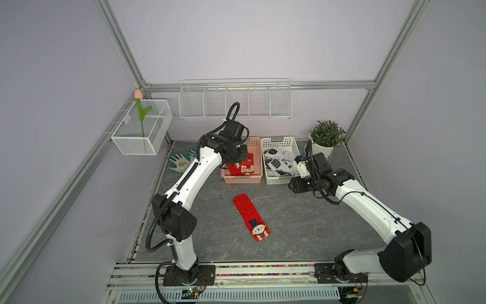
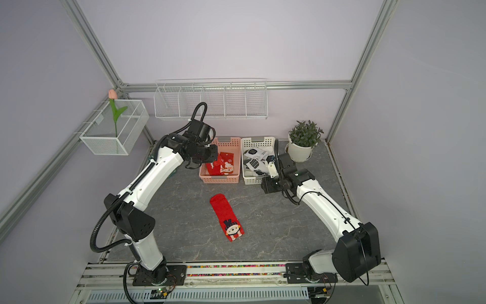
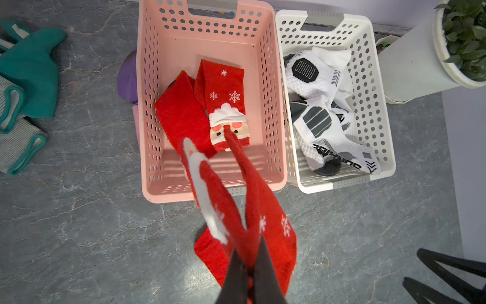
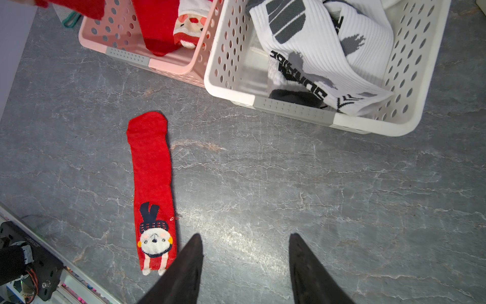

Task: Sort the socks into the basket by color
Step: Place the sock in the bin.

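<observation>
Red bear-face sock (image 1: pixel 251 217) lay flat on the grey stone-look table (image 1: pixel 302 223), well apart from both baskets. Its long axis ran near-to-far, slightly skewed. The plain rounded end pointed toward the pink basket (image 1: pixel 242 180), the bear end toward the robot's base rail. Left gripper (image 3: pixel 248 254) was pinched tight on a red snowflake sock (image 3: pixel 252 210), which dangled folded over the pink basket's near part, above a red Santa sock (image 3: pixel 226 105) inside. White socks (image 3: pixel 315 105) lay heaped in the white basket (image 3: pixel 368 92). Right gripper (image 4: pixel 246 237) hovered wide and empty over bare table in front of the white basket.
</observation>
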You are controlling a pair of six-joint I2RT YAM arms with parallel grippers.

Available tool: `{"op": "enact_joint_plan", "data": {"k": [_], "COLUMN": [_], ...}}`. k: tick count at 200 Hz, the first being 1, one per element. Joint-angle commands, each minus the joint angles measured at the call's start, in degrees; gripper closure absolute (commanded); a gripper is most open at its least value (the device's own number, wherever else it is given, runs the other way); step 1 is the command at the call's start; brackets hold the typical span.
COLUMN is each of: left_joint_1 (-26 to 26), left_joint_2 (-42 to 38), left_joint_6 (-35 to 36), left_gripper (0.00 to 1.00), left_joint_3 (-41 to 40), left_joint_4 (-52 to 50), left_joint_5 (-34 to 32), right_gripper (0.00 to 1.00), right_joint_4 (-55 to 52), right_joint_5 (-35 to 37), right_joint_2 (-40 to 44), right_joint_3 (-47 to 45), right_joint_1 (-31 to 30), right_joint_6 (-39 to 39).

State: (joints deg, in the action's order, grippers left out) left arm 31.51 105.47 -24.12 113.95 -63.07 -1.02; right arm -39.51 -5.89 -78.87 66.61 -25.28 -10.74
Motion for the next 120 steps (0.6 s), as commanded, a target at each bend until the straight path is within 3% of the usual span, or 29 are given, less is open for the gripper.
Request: {"op": "enact_joint_plan", "data": {"k": [1,60,120], "left_joint_1": [-0.6,-2.2,-3.7], "left_joint_2": [2.5,8.3,14.3], "left_joint_6": [1.5,1.8,-1.0], "left_gripper": [0.96,0.97,0.98], "left_joint_3": [3.9,7.2,7.5], "left_joint_4": [-1.4,2.0,9.6], "left_joint_5": [0.8,1.3,7.8], "right_gripper": [0.45,0.45,0.45], "right_joint_4": [0.1,-0.2,0.4], "right_joint_5": [-1.0,-0.7,-1.1], "right_joint_2": [0.3,1.3,0.8], "right_joint_3": [0.0,-0.5,-0.9], "right_joint_1": [-0.3,-0.4,-0.4], "right_joint_6": [-0.4,-0.4,-0.6]}}
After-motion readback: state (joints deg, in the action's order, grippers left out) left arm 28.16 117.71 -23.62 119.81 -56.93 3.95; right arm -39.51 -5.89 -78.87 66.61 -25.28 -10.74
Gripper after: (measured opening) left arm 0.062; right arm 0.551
